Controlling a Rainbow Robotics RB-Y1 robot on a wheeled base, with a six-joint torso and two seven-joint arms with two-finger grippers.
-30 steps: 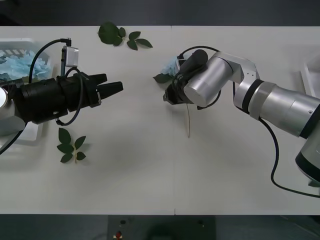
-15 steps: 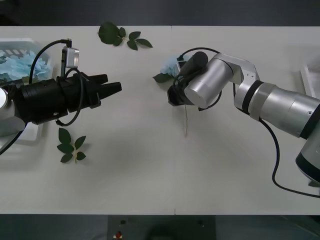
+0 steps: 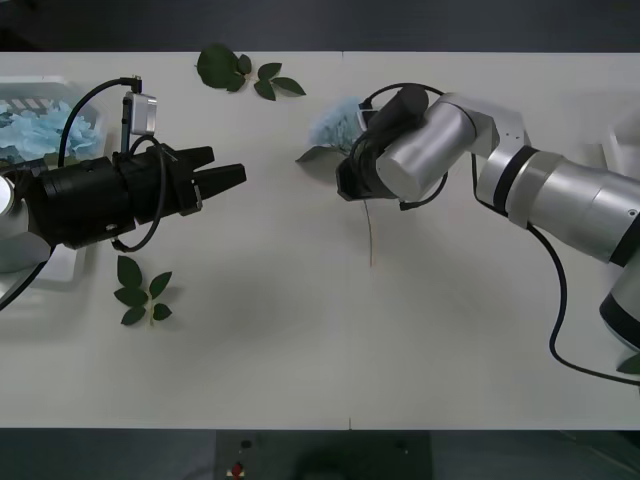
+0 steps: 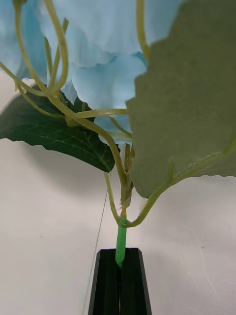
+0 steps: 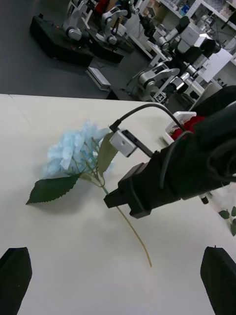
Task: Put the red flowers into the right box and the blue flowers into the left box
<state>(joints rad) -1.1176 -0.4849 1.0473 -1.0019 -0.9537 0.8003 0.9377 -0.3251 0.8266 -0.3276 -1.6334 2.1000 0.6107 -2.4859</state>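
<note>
My right gripper (image 3: pixel 347 182) is shut on the thin stem of a blue flower (image 3: pixel 335 119) at the middle of the table, toward the far side. In the right wrist view the black fingers (image 4: pixel 105 283) pinch the green stem just below the pale blue flower (image 4: pixel 93 54) and its large leaves. The bare stem end trails down to the table. My left gripper (image 3: pixel 228 177) hovers open to the left, pointing at the flower (image 5: pixel 73 147). More blue flowers (image 3: pixel 40 135) lie in the left box (image 3: pixel 40 86). A patch of the red flowers (image 5: pixel 194 122) peeks from behind the right arm.
Loose green leaf sprigs (image 3: pixel 140 292) lie at the far edge (image 3: pixel 240 72) and near my left arm. The right box (image 3: pixel 614 142) shows just its rim at the right edge. Open table spreads across the middle and the near side.
My right gripper has risen and moved slightly toward the far side with the blue flower; the bloom now sits farther back and left. The left arm has stayed in place.
</note>
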